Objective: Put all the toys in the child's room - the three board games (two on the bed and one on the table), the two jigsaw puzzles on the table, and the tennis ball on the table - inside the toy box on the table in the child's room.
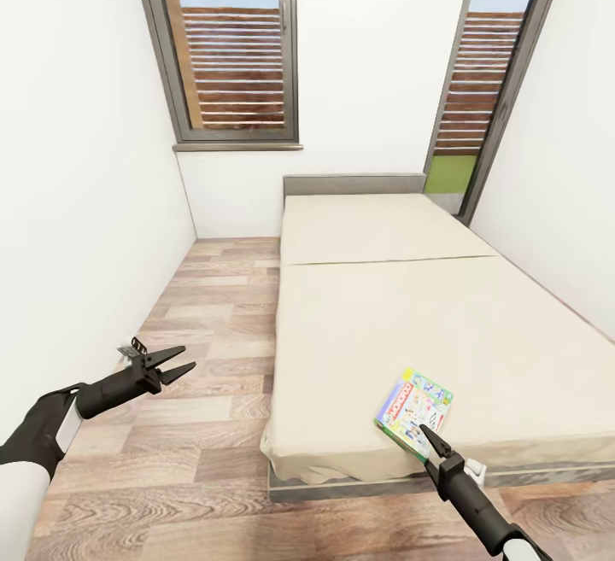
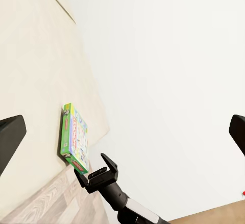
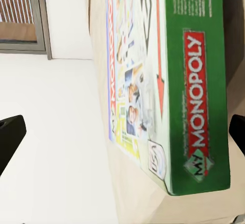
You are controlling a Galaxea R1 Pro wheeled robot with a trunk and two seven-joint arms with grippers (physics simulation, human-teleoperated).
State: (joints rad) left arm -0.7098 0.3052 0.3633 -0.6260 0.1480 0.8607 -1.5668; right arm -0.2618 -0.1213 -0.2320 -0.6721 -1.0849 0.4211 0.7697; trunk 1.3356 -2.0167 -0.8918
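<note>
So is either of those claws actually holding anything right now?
No. The left gripper is open over the floor, and the right gripper is open, close to the board game on the bed, not gripping it.

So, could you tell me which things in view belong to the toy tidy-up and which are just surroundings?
Part of the job:
- board game, lying on the bed near its foot
- right gripper, open, at the game

Just surroundings:
- window
- wood floor
</note>
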